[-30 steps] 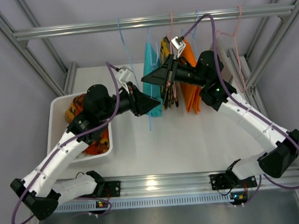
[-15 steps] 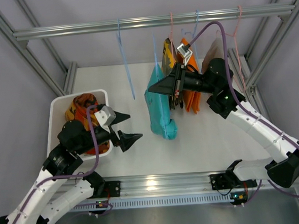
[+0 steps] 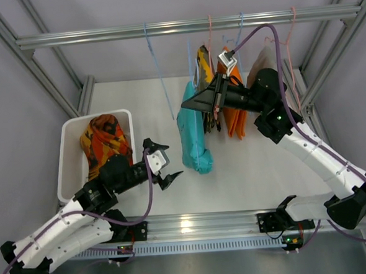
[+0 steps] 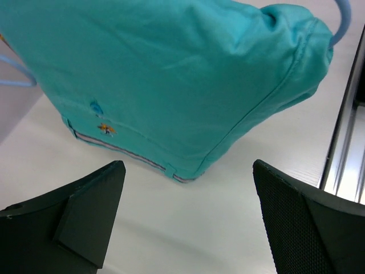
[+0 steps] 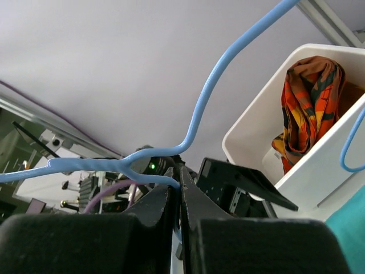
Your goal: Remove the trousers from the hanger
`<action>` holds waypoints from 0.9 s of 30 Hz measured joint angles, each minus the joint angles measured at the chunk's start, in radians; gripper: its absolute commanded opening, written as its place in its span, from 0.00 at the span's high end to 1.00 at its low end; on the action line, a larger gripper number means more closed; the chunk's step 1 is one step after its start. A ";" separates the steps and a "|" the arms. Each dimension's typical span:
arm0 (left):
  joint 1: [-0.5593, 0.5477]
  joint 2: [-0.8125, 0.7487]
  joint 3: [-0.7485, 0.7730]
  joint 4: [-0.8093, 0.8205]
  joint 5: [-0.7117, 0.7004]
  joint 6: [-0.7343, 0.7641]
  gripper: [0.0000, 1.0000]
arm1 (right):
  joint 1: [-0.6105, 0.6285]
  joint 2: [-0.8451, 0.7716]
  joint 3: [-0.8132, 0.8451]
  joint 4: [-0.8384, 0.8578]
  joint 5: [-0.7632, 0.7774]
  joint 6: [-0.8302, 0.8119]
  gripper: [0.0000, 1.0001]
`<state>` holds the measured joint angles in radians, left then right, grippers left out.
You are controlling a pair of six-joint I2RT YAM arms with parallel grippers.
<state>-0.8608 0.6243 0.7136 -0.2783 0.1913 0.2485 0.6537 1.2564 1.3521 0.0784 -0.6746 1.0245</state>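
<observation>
- The plain teal trousers [image 4: 171, 74] hang folded over a thin light-blue wire hanger [image 5: 199, 108]. They are straight ahead of the left tool [image 3: 162, 158] and just beneath the right tool [image 3: 187, 104]. Their striped waistband sits low over the white bench [image 3: 247, 170]; I cannot tell whether it touches.
- They look soft, light and limp, and would likely slide off the wire under a steady pull. The thick folded lower corner nearest the left tool seems the best place to grip.
- The left tool stands wide apart, holding nothing.
- The right tool is pinched tight on the hanger wire near its neck, which should steady it against that pull.
- Beside the right tool's wrist hang a patterned orange-and-brown garment [image 3: 202, 58] and a plain orange cloth [image 3: 234, 115], close enough to snag.
- To the left tool's left sits a white plastic bin [image 3: 66, 156] holding patterned orange trousers [image 3: 105, 138].
- An empty blue hanger [image 3: 157, 70] dangles ahead of the left tool from the silver rail [image 3: 102, 35].
</observation>
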 measured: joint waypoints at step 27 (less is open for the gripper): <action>-0.371 0.267 -0.140 0.608 -0.614 0.228 0.23 | -0.030 0.049 0.142 -0.134 0.061 0.133 1.00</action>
<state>-1.2320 0.8909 0.5732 0.3298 -0.4229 0.4767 0.6239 1.3056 1.4937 -0.0551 -0.6132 1.1576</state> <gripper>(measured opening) 0.850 0.014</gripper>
